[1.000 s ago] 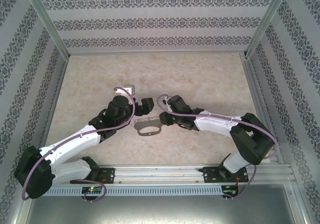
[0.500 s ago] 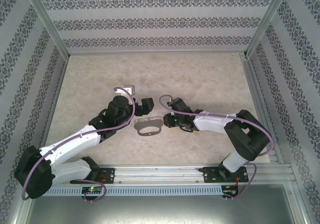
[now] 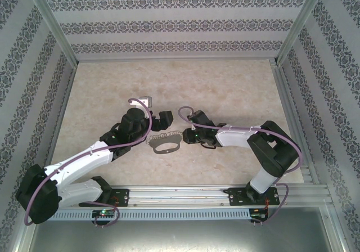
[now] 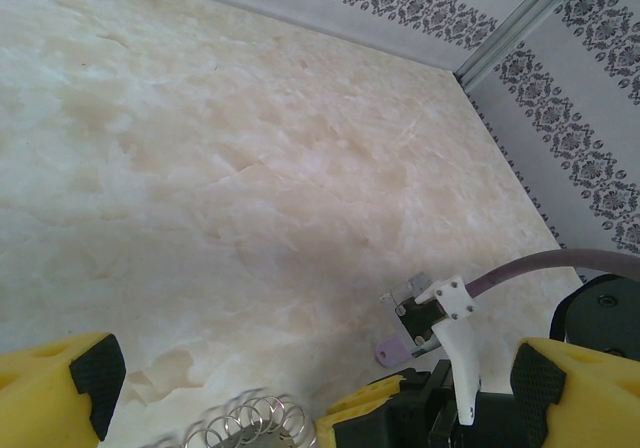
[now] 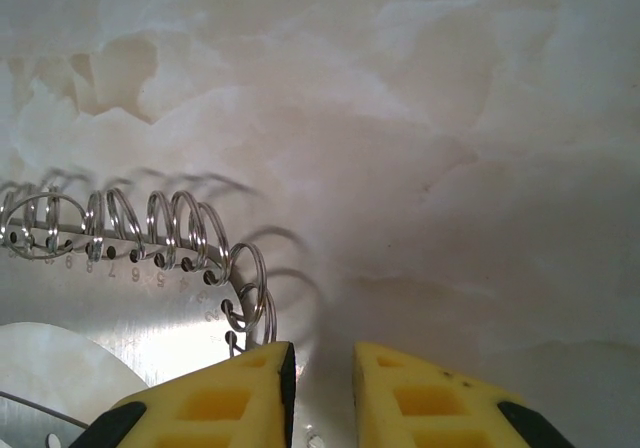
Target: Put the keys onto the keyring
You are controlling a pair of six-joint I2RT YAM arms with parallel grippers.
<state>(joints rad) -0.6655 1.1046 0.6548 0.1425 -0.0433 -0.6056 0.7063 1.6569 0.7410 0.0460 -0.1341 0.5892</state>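
The keyring [image 3: 165, 145] is a grey metal loop lying flat between the two arms, with a row of small wire rings [image 5: 150, 233] along its far side. My right gripper [image 3: 184, 135] sits low at its right end. The yellow fingers [image 5: 220, 398] stand a narrow gap apart, with nothing visibly clamped between them. The lilac tab just beyond my right gripper's finger [image 4: 370, 413] is part of the wrist camera's mount. My left gripper [image 4: 315, 373] stands wide open beside the rings [image 4: 245, 423], holding nothing.
The marble-patterned tabletop [image 3: 225, 89] stretches open behind the arms. Patterned walls with metal frame posts [image 3: 53, 32] close it in on three sides. A metal rail [image 3: 180, 193] runs along the near edge.
My right gripper has come down at the keyring's right end and its jaws have narrowed. The left arm has not moved, and the keyring has shifted slightly to the left.
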